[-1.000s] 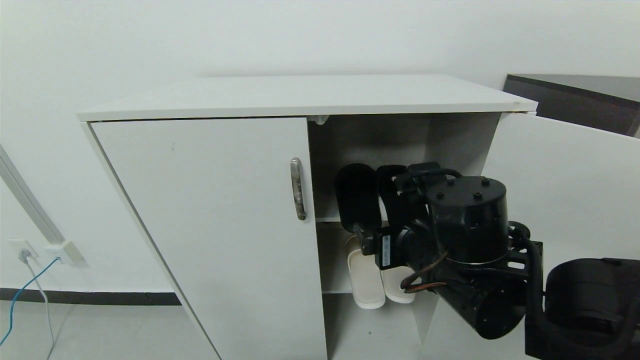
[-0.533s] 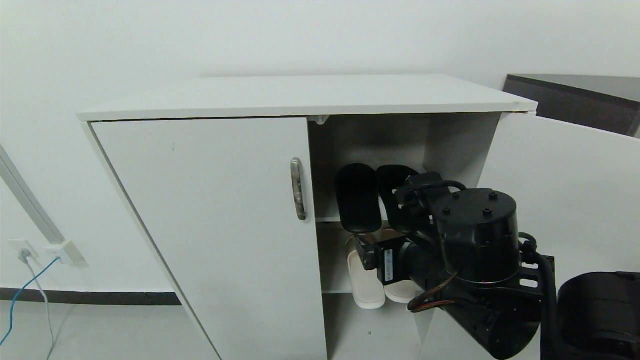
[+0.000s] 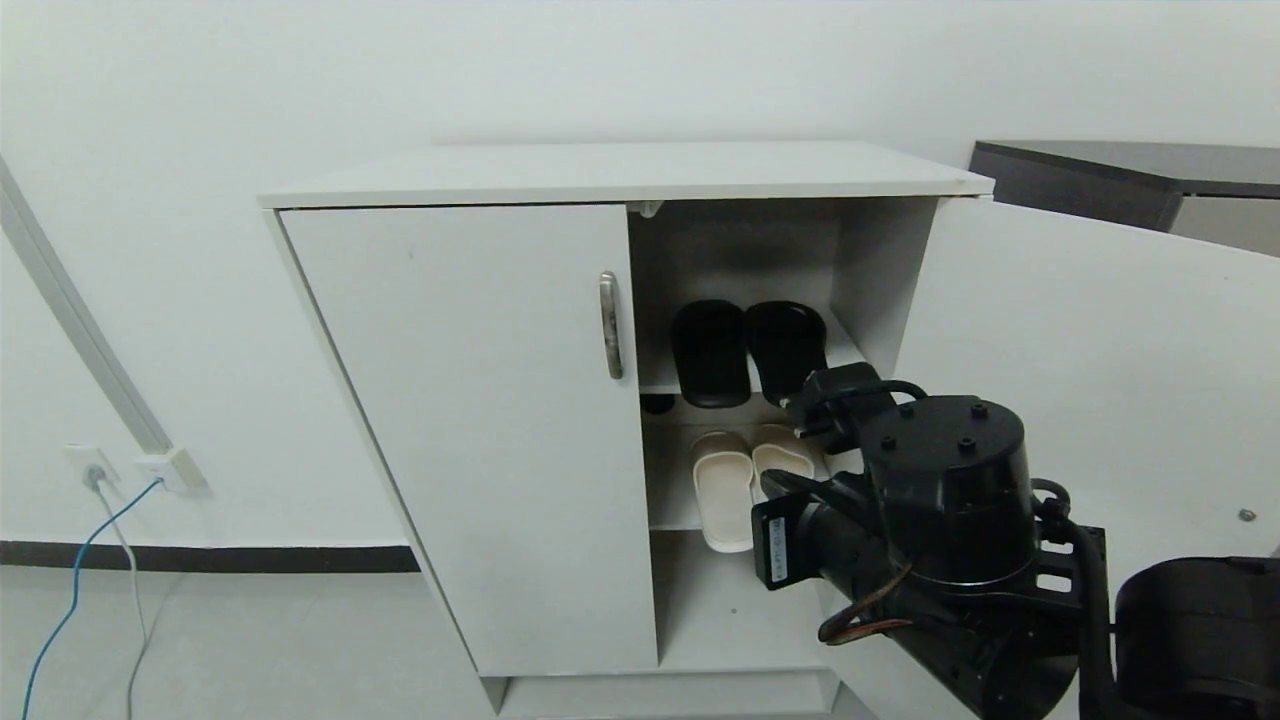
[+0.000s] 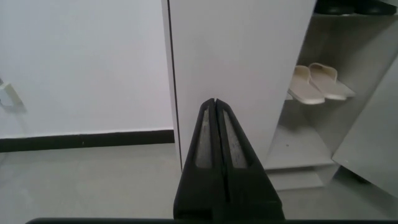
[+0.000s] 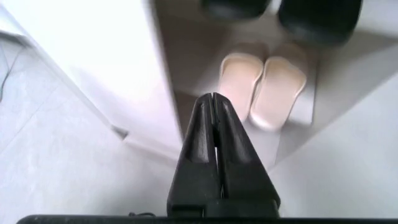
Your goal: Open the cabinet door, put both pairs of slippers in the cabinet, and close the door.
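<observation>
The white cabinet [image 3: 620, 175] has its left door [image 3: 480, 430] closed and its right door [image 3: 1080, 350] swung wide open. A black pair of slippers [image 3: 710, 350] lies on the upper shelf, a beige pair [image 3: 724, 485] on the shelf below. My right arm [image 3: 940, 500] hangs in front of the open half, level with the beige pair and apart from both pairs. Its gripper [image 5: 213, 98] is shut with nothing in it, pointing toward the beige slippers [image 5: 264, 78]. My left gripper [image 4: 214, 102] is shut and empty, before the closed door [image 4: 242, 62].
A metal handle [image 3: 610, 325] runs along the closed door's inner edge. The open door stands out to the right of my right arm. A wall socket with cables [image 3: 90, 470] is low on the left wall. A dark desk [image 3: 1130, 170] stands behind on the right.
The head camera has backed away, so the cabinet looks smaller and shifted. My right arm has drawn back and down from the upper shelf, leaving the black slippers lying there.
</observation>
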Controlling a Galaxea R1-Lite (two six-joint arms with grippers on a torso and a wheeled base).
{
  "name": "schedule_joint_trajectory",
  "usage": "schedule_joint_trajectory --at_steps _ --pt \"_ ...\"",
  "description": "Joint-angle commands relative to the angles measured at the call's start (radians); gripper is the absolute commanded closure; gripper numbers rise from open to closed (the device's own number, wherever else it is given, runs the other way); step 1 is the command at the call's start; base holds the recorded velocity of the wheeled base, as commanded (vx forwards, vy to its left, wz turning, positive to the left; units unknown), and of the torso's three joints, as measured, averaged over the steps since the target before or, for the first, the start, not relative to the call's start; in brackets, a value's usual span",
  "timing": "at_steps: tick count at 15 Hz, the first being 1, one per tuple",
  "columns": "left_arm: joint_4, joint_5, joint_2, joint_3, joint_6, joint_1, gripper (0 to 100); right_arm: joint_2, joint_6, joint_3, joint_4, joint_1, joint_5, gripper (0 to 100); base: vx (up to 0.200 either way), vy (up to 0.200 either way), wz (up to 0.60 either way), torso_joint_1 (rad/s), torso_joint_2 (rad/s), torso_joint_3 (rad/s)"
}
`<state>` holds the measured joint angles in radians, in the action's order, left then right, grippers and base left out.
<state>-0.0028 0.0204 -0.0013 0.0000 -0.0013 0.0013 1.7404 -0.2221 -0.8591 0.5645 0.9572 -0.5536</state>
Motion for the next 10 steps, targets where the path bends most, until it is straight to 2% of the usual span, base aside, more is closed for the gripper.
schedule_joint_trajectory --at_steps 1,8,10 --pt "0.000 0.000 0.001 0.000 0.000 0.000 100 0.016 0.001 0.008 0.000 -0.012 0.001 100 -0.200 0.000 0.00 0.002 0.00 0.002" --pt "0.000 0.000 0.001 0.000 -0.002 0.000 100 0.019 0.007 0.031 0.000 -0.029 0.023 100 -0.200 0.000 0.00 0.002 0.00 0.002" --pt "0.000 0.000 0.001 0.000 -0.002 0.000 100 0.019 0.009 0.037 0.000 -0.029 0.023 100 0.000 0.000 0.00 0.000 0.00 0.000"
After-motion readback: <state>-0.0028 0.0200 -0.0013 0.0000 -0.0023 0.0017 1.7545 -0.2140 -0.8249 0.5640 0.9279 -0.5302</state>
